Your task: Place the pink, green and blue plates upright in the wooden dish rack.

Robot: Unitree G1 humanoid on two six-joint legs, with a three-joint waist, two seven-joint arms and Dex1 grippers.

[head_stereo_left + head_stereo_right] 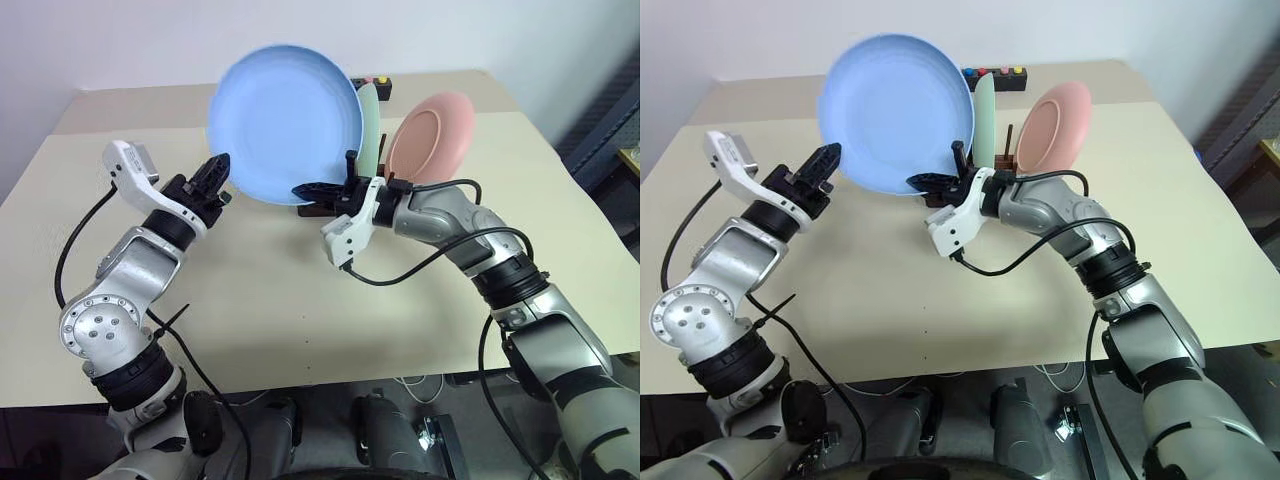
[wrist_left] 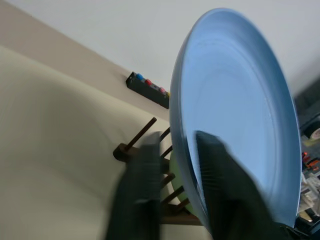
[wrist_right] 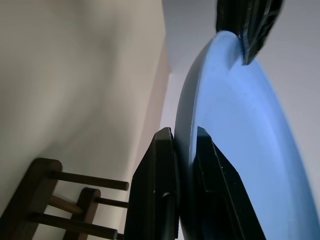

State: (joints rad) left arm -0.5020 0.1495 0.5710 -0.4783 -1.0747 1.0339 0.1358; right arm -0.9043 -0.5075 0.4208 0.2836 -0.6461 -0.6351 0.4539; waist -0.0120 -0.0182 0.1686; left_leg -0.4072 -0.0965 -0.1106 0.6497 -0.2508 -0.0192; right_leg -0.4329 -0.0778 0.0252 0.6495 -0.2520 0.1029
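Observation:
The light blue plate (image 1: 285,120) hangs upright above the table, just in front of the wooden dish rack (image 2: 142,147). My right gripper (image 1: 310,190) is shut on its lower rim, one finger on each face, as the right wrist view shows. At the plate's left edge, my left gripper (image 1: 213,180) is open, its fingers (image 2: 142,190) astride the rim with a gap on one side. Behind, the green plate (image 1: 369,125) and the pink plate (image 1: 432,135) stand upright in the rack.
A black box with coloured buttons (image 1: 995,75) lies at the table's far edge behind the rack. The beige table (image 1: 260,290) is bare in front of the arms. Black cables loop from both wrists over the near part of the table.

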